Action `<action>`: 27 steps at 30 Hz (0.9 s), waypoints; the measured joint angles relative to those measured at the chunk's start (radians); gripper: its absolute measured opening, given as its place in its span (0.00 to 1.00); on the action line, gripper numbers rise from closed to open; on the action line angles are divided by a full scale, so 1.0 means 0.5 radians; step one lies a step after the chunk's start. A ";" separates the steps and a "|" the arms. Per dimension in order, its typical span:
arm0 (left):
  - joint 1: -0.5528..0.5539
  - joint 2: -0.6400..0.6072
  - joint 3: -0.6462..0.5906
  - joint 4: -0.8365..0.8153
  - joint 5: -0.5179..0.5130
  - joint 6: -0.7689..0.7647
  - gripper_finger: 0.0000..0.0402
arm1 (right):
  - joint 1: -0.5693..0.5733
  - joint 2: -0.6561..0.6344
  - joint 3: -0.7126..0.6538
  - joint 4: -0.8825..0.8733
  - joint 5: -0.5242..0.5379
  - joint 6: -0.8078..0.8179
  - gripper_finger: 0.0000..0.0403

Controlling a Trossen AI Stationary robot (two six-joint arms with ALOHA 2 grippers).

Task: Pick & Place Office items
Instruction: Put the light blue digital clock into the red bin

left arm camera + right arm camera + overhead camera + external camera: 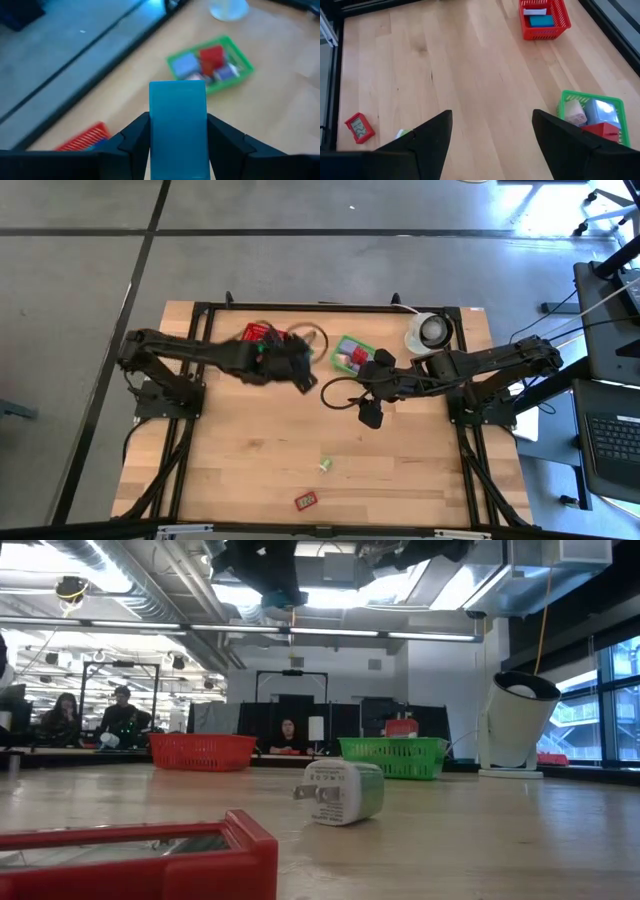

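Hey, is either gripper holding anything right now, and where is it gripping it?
The left gripper holds a teal block, its fingers pressed on the two long sides at the lower end. The right gripper is open and empty.

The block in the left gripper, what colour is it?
Teal blue. The block shows best in the left wrist view, pinched in the left gripper.

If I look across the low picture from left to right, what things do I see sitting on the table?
Red case → red basket → white charger plug → green basket → white tilted container.
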 joint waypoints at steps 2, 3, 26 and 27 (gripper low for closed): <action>0.079 -0.058 0.000 -0.003 -0.006 0.060 0.39 | 0.000 0.001 0.000 0.005 -0.002 0.000 0.69; 0.113 -0.083 0.000 -0.001 -0.006 0.087 0.39 | 0.000 0.000 0.000 0.009 -0.007 0.000 0.69; 0.985 -0.223 -0.399 -0.055 0.680 0.748 0.39 | -0.001 0.001 0.000 0.036 0.419 0.050 0.69; 1.033 -0.223 -0.476 -0.025 0.706 0.753 0.39 | -0.001 0.001 0.000 0.036 0.437 0.049 0.69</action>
